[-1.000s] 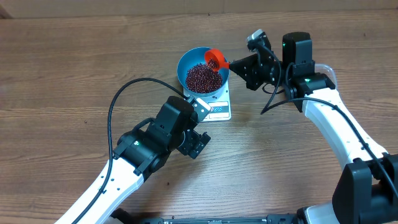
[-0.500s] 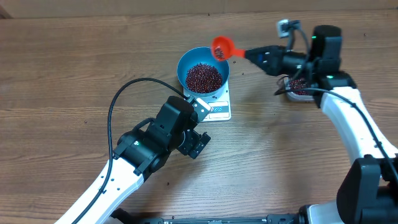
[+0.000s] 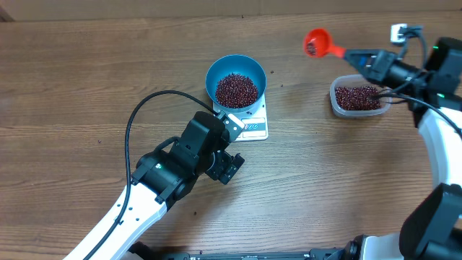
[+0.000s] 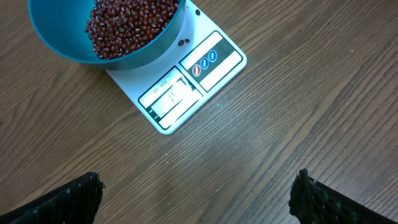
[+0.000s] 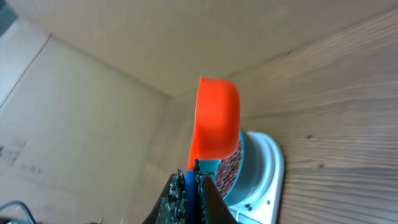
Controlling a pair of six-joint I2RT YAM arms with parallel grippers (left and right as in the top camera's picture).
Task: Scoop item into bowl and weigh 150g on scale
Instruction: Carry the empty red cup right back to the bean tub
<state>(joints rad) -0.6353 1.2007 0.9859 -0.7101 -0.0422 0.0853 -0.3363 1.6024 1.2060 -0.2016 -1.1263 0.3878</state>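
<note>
The wooden table (image 3: pixel 86 72) carries everything. The left arm (image 3: pixel 162 177) comes in from the near edge and lies over the middle of the table. The left gripper (image 4: pixel 198 180) hangs just on the near side of the scale, and its two fingers (image 4: pixel 71 199) are spread wide with nothing between them. The right arm (image 3: pixel 440 137) comes in along the right edge. The right gripper (image 3: pixel 363 58) is raised near the far right corner, and its fingers are pressed tight on the thin handle of an orange scoop (image 3: pixel 315 42).

The blue bowl (image 3: pixel 211 76) stands on the far part of the white scale (image 3: pixel 254 128), about midway along the far half of the table. It covers most of the platform. The display and the button panel of the scale face the near edge, and the reading is too blurred to tell. A clear plastic tub (image 3: pixel 335 100) stands near the right edge, under the right gripper and well apart from the bowl.

The cup of the scoop is in the air between bowl and tub, nearer the tub. Something dark shows inside it.

The red-brown beans (image 3: pixel 237 90) make a heap that fills the bottom of the bowl. More beans (image 3: pixel 357 97) lie in the tub. A loose bean (image 4: pixel 183 42) lies on the scale platform just beside the bowl.
</note>
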